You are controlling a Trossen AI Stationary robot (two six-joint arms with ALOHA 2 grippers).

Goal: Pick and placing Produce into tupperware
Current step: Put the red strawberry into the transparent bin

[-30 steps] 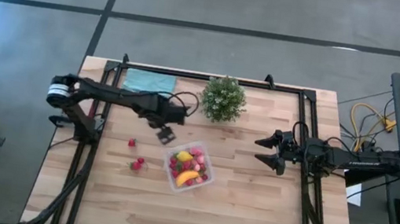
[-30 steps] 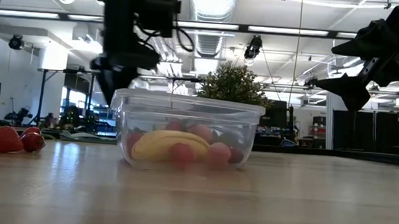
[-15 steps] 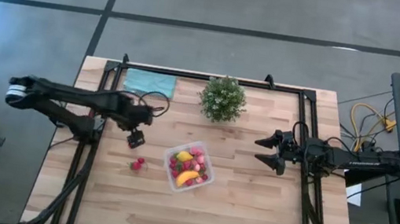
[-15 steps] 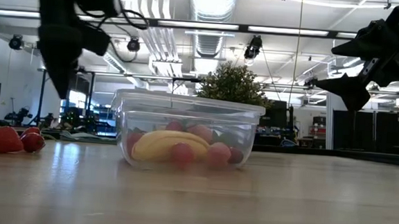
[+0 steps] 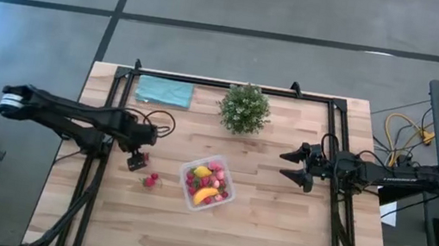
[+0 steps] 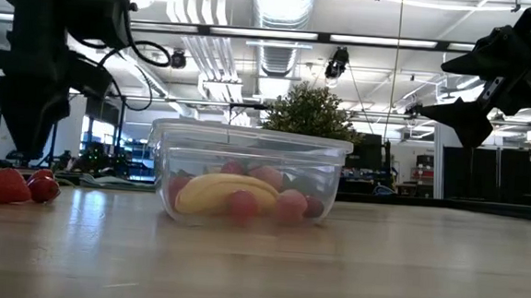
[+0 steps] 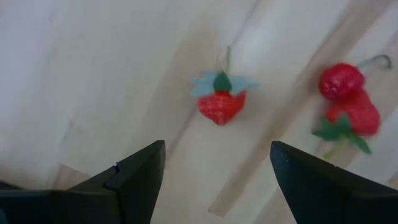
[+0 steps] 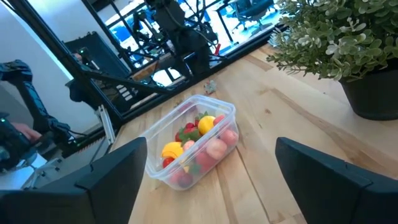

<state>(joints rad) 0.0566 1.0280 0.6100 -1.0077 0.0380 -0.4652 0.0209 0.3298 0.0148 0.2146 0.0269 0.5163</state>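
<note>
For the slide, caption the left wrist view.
Open left claw above a lone strawberry on the table, two more berries beside.

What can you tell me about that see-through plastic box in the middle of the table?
The clear plastic tupperware is roughly square with rounded corners and a thicker rim, lidless and upright on the wooden table. It holds a banana, a lemon and red and pink berries. No pincer touches it.
</note>
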